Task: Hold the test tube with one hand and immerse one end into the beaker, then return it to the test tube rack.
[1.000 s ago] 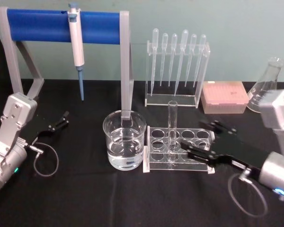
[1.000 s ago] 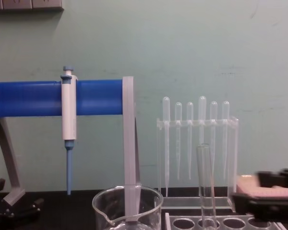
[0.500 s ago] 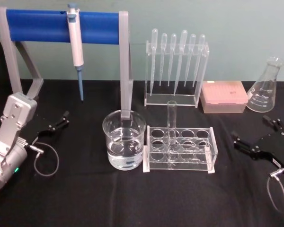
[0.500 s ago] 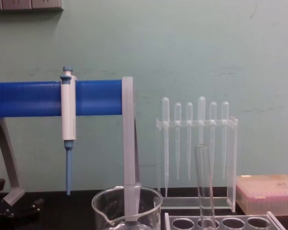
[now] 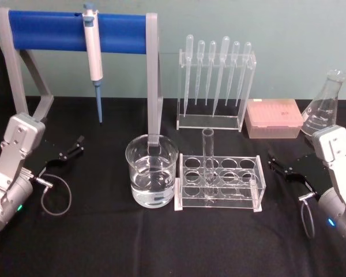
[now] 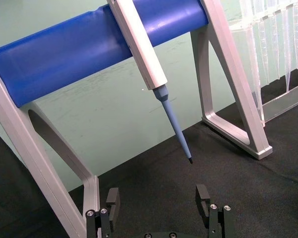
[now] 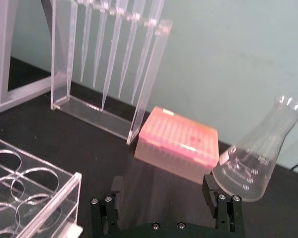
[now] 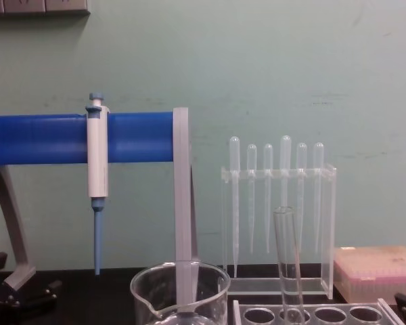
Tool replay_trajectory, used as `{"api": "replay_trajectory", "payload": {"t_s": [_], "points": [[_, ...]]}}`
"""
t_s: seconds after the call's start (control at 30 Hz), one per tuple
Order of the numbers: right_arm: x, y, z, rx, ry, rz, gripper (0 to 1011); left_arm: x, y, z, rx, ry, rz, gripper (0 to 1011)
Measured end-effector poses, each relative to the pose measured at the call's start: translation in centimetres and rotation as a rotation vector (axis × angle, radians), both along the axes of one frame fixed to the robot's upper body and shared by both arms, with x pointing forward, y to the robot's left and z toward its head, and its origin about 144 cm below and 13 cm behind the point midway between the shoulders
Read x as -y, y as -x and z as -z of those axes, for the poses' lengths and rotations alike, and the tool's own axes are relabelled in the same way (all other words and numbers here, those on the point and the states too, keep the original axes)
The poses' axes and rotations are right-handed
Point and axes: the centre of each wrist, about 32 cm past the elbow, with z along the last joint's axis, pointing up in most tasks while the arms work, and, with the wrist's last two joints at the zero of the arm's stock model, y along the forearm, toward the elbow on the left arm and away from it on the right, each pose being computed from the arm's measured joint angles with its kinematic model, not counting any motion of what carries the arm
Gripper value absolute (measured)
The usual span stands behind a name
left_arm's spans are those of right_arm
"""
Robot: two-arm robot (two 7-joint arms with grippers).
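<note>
Standing upright in its rack just right of the beaker (image 5: 151, 178), the test tube (image 5: 208, 154) needs no further pinch from the released right pincer (image 5: 284, 165); left pincer (image 5: 70, 149) released, parked.

The left arm rests low at the left side, its left end effector (image 5: 69, 151) pointing forward with fingers (image 6: 112, 199) spread apart and empty. The right arm sits low at the right, its right end effector (image 5: 284, 167) open too, holding nothing.
</note>
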Motion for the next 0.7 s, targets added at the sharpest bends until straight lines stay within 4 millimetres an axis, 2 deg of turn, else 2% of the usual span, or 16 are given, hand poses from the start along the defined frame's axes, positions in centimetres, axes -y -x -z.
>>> {"api": "replay_trajectory", "payload": {"t_s": [0.27, 0.7], "points": [[-0.4, 0.1, 1.4, 0.143, 0.005, -0.031, 1004, 0.0, 0.0, 0.0, 0.0, 0.0, 0.0, 1000], [-0.4, 0.1, 1.5, 0.151, 0.006, -0.031, 1004, 0.0, 0.0, 0.0, 0.0, 0.0, 0.0, 1000]]}}
